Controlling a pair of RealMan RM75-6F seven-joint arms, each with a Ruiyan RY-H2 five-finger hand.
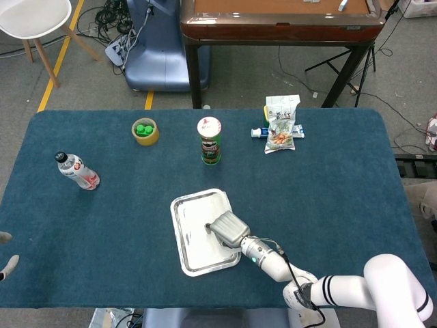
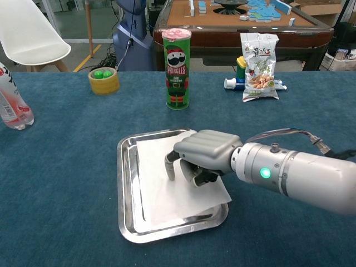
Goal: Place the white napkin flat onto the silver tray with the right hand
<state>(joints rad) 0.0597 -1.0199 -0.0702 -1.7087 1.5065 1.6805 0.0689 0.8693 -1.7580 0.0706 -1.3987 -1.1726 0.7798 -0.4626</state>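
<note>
A silver tray (image 2: pixel 123 194) lies on the blue table near the front, also seen in the head view as the tray (image 1: pixel 176 232). The white napkin (image 2: pixel 161 194) lies spread over it, its right corner just over the tray's right rim. My right hand (image 2: pixel 203 156) sits on the napkin's right half with fingers curled down and fingertips (image 2: pixel 169 169) pressing into the cloth. From the head view, the right hand (image 1: pixel 227 227) covers the tray's right side and part of the napkin (image 1: pixel 198 239). Only two spread fingertips of my left hand (image 1: pixel 5 263) show at the far left edge, holding nothing.
A Pringles can (image 2: pixel 177 68) stands just behind the tray. A yellow tape roll (image 2: pixel 103 80) sits at back left, a water bottle (image 2: pixel 12 100) at far left, and a snack bag (image 2: pixel 259 58) with a small tube at back right.
</note>
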